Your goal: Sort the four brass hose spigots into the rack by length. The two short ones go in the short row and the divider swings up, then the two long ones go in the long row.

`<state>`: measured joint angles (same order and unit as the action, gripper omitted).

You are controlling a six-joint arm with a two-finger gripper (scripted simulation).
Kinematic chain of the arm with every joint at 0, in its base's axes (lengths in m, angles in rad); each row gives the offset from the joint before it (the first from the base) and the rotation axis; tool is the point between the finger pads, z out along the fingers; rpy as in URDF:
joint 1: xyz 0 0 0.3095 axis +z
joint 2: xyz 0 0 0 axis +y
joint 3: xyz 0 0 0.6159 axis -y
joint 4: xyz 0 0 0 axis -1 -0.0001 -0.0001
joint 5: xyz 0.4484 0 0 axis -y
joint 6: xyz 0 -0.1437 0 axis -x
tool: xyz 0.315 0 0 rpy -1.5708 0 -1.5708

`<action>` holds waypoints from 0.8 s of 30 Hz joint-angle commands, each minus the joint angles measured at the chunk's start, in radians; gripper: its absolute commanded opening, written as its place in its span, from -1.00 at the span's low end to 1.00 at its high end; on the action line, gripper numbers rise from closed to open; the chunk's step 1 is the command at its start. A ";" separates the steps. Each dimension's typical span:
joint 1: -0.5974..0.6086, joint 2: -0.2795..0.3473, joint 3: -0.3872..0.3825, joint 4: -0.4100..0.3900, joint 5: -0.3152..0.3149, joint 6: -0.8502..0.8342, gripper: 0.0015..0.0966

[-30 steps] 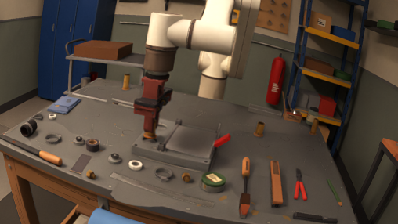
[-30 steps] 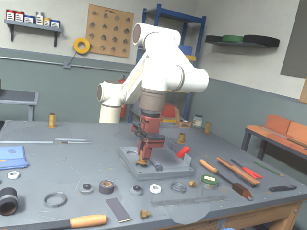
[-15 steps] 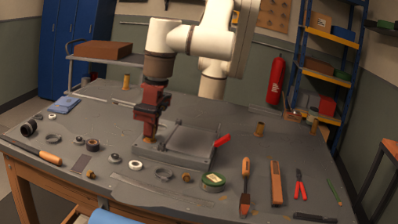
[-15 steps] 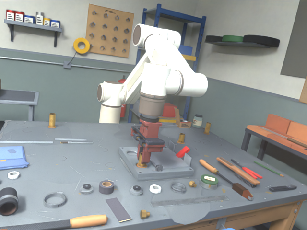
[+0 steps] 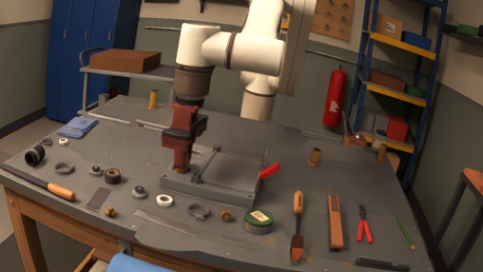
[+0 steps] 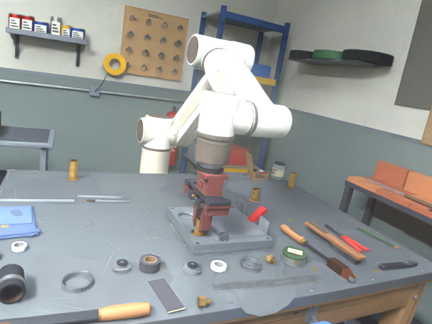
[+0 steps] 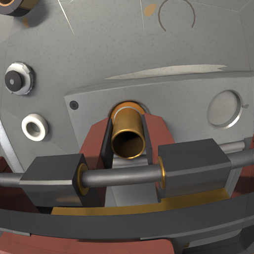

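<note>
The grey rack point(image 5: 216, 178) point(image 6: 220, 228) sits mid-bench, with a red divider lever point(image 5: 269, 170) point(image 6: 257, 213) on its right side. At the rack's front-left hole my red gripper point(image 5: 181, 164) point(image 6: 200, 228) point(image 7: 127, 138) stands closed around a short brass spigot point(image 7: 127, 132) point(image 6: 198, 230), which is upright with its base in the hole. The neighbouring hole point(image 7: 224, 109) point(image 6: 185, 215) in that row is empty. Another short spigot point(image 5: 314, 156) point(image 6: 255, 194) stands right of the rack. Two long spigots stand far off: one at the back left point(image 5: 152, 99) point(image 6: 73, 170), one at the back right point(image 5: 381, 153) point(image 6: 291, 180).
A blue cloth point(image 5: 77, 126) point(image 6: 15, 221) lies at the bench's left. Rings, washers and knobs point(image 6: 150, 263) are scattered in front of the rack. A steel ruler point(image 6: 267, 283), a tape tin point(image 6: 294, 255), a chisel point(image 5: 297, 228), a wire brush point(image 5: 335, 222) and pliers point(image 5: 364, 230) lie to the right.
</note>
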<state>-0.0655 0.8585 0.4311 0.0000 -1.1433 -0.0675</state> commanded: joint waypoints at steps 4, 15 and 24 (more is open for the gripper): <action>0.000 -0.001 0.001 0.000 0.000 0.000 -0.97; 0.000 -0.001 0.001 0.000 0.000 0.000 -0.63; 0.000 -0.001 0.001 0.000 0.000 0.000 -0.25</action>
<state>-0.0655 0.8586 0.4310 0.0000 -1.1431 -0.0675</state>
